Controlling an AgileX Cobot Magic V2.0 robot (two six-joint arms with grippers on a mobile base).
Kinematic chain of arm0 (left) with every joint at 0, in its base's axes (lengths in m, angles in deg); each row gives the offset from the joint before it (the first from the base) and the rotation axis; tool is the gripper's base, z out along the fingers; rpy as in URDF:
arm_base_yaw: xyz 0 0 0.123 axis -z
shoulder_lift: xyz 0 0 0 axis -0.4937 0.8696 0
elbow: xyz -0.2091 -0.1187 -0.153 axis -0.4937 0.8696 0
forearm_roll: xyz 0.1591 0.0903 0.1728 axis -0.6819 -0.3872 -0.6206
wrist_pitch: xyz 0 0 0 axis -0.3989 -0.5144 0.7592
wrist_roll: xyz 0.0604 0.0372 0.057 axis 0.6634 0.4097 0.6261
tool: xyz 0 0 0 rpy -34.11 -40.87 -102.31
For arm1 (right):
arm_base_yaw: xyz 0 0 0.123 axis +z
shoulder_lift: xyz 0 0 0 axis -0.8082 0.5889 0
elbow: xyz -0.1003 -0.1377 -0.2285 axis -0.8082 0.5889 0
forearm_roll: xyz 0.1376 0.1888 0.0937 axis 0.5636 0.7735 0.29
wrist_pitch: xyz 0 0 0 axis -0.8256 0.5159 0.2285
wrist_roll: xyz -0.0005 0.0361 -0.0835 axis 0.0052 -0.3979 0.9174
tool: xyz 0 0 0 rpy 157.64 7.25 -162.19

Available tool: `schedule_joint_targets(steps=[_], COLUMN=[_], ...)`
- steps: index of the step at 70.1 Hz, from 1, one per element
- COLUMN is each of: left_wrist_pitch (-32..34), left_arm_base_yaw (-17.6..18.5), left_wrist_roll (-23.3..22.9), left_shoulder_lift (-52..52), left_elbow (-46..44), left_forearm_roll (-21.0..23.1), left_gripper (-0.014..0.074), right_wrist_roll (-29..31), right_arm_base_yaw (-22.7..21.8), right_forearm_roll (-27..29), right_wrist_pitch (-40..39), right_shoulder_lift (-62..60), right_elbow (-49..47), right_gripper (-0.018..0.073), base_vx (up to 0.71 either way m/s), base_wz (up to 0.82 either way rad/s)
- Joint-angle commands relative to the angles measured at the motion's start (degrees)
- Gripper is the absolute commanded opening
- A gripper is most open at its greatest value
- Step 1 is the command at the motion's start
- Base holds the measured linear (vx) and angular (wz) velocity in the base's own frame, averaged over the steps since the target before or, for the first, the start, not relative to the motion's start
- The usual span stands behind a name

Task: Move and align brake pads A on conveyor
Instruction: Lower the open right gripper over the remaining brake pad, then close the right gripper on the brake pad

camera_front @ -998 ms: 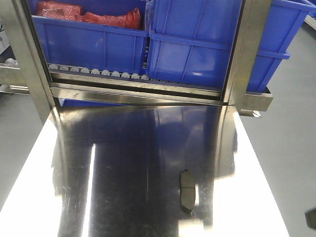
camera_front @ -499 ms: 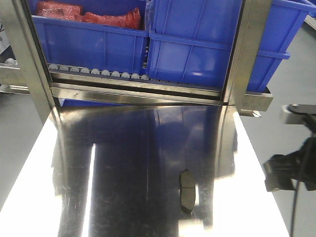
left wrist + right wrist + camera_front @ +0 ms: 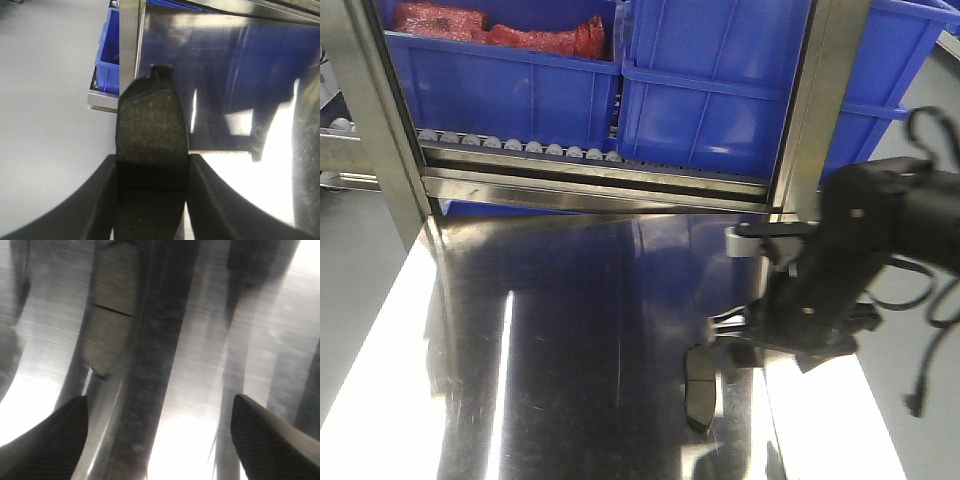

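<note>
One brake pad [image 3: 698,388], dark grey with a cross groove, lies flat on the shiny steel tabletop [image 3: 570,340] in the front view. My right arm [image 3: 840,270] hangs over the table just right of it. In the right wrist view my right gripper [image 3: 160,399] is open above the steel, with that pad [image 3: 110,310] ahead and to the left, outside the fingers. My left gripper [image 3: 152,157] is shut on another brake pad [image 3: 150,115], which sticks out forward near the table's corner. The conveyor is out of view.
Blue bins [image 3: 720,90] stand on a roller rack [image 3: 520,147] behind the table, one holding red bags [image 3: 500,30]. Steel frame posts [image 3: 825,100] flank the rack. Grey floor lies off both table sides [image 3: 50,100].
My right arm has swung in from the right edge of the front view to above the table beside the lying pad. The pad has not moved.
</note>
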Motion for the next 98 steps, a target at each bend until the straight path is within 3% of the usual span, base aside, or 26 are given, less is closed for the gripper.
schedule_joint_targets(steps=[1,23,63,98], left_wrist_pitch=[5.1,5.1,5.1,5.1], left_arm_base_yaw=[0.0,0.0,0.0,0.0], left_wrist_roll=[0.1,0.1,0.1,0.1], left_shoulder_lift=[0.8,0.8,0.8,0.8], left_elbow=[-1.7,-1.7,-1.7,-1.7], left_forearm_roll=[-0.9,-0.9,-0.9,-0.9], left_gripper=[-0.0006,-0.0006,-0.0006,-0.0006], right_wrist_roll=[-3.2,-8.5,-13.0,-13.5], right_arm_base_yaw=[2.6,7.3,7.2,5.6], right_forearm_roll=[-0.5,-6.8,-7.3,-9.1], right_wrist_pitch=[-0.6,3.8,-2.5,-0.5], right_shoulder_lift=[1.6,10.9,14.9,16.4], right_elbow=[-5.2,-14.8,-14.7,-14.7], right_gripper=[0.0565,0.0565,0.0565,0.0565], base_vx=[0.00,0.00,0.00,0.00], base_wz=[0.00,0.00,0.00,0.00])
